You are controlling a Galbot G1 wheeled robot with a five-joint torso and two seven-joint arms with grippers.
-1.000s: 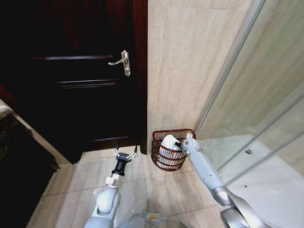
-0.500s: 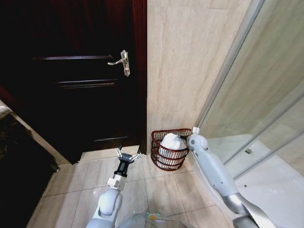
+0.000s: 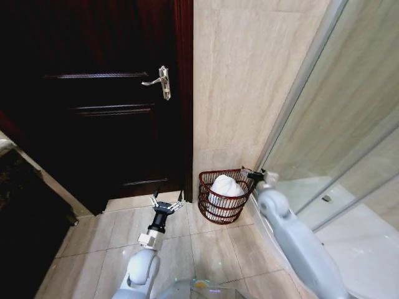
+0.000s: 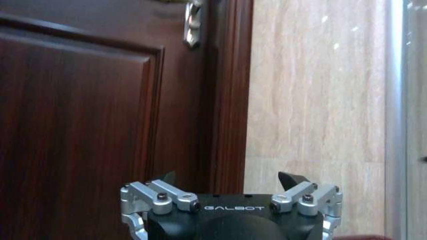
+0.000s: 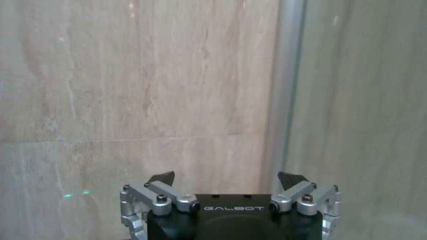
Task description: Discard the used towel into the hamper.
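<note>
The hamper (image 3: 208,210), a dark red wire basket, stands on the floor against the beige wall, just right of the door. The white towel (image 3: 225,186) lies bunched inside it, rising a little above the rim. My right gripper (image 3: 252,174) hovers just off the hamper's right rim and points toward the wall. In the right wrist view, the right gripper (image 5: 227,177) is open with nothing between its fingers. My left gripper (image 3: 165,204) stays low over the floor tiles left of the hamper. In the left wrist view, the left gripper (image 4: 227,177) is open and empty, facing the door.
A dark wooden door (image 3: 100,106) with a metal handle (image 3: 161,81) fills the left side. A glass shower partition (image 3: 336,143) with a metal post (image 5: 288,90) runs along the right. Tiled floor (image 3: 206,249) lies open in front of the hamper.
My right gripper has let go of the towel and drawn back up and to the right, out of the hamper. The towel stays inside. The left arm has barely shifted.
</note>
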